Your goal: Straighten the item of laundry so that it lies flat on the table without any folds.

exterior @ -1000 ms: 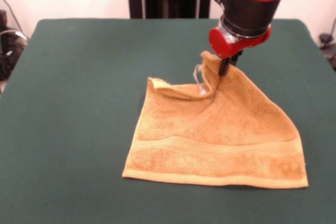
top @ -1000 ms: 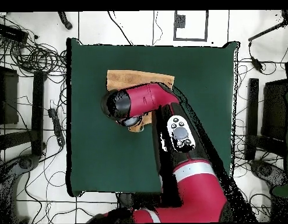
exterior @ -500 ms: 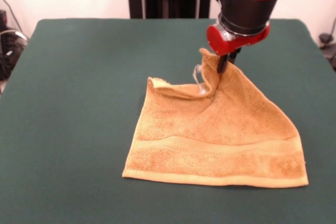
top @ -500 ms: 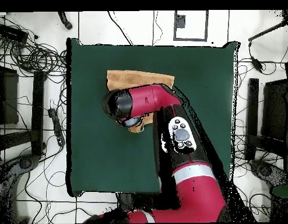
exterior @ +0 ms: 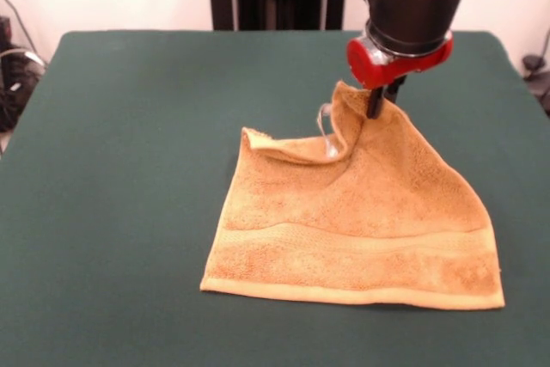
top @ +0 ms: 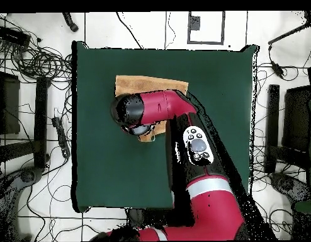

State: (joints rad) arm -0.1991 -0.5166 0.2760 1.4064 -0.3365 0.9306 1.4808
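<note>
Gripper [exterior: 375, 107] closed on a far corner of the golden-orange towel [exterior: 361, 221], corner lifted off the green table [exterior: 129, 169], rest of towel spread below and nearward, far edge curled beside the gripper.

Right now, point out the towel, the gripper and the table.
towel [exterior: 361, 212]: front view, middle of the cloth.
gripper [exterior: 375, 109]: front view, tips pinching the raised corner.
table [exterior: 137, 126]: front view, bare green cover.
</note>
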